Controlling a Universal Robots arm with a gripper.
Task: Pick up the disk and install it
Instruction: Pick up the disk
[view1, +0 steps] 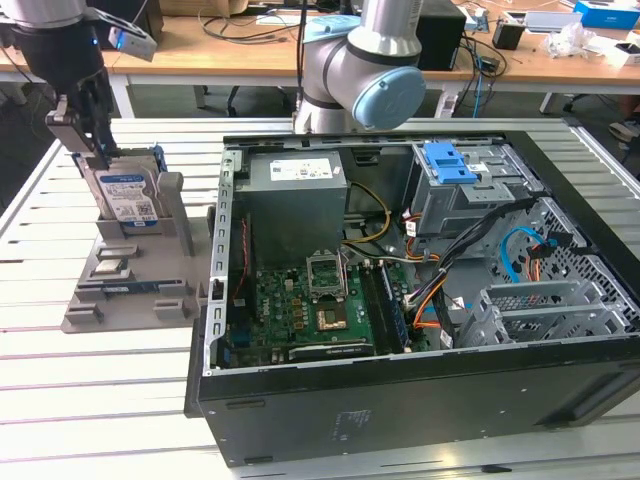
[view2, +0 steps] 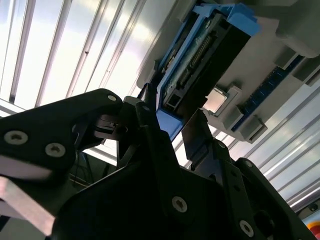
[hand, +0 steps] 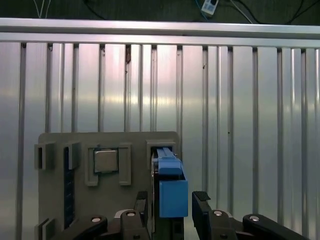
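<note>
1. Exterior view:
   - Hanging the gripper (view1: 95, 148) right over the top edge of the disk (view1: 128, 197), on the exterior view's left.
   - Disk standing upright in the grey holder (view1: 120, 300) on the slatted table (view1: 100, 420), label facing the camera.
   - Sitting well apart from the open computer case (view1: 400, 400) on the exterior view's right.
   - Showing the drive cage (view1: 470, 205) with the blue latch (view1: 450, 162) at the case's far side, no disk visible in it.

2. Second wrist view:
   - Straddling the blue-railed end of the disk (view2: 200, 60) with the gripper (view2: 175, 131), one jaw on each side.
   - Showing a sliver of light between the rail and one of the fingers (view2: 202, 137), so reading the jaws as open and not clamping yet.
   - Holder (view2: 260, 87) lying beyond the disk.

3. First wrist view:
   - Looking along the gripper (hand: 172, 205) at the disk (hand: 170, 175), edge-on in its slot in the holder (hand: 55, 192).
   - Sitting between the fingers (hand: 201, 202) with a narrow gap on one side; same call, jaws spread either side of it.
   - Chip (hand: 106, 161) resting in a pocket just beside the disk slot.

4. Progress, judging from the above:
   - Lining up on the disk looking done.
   - Closing on it, lifting it out and installing it in the case all remaining.
</note>
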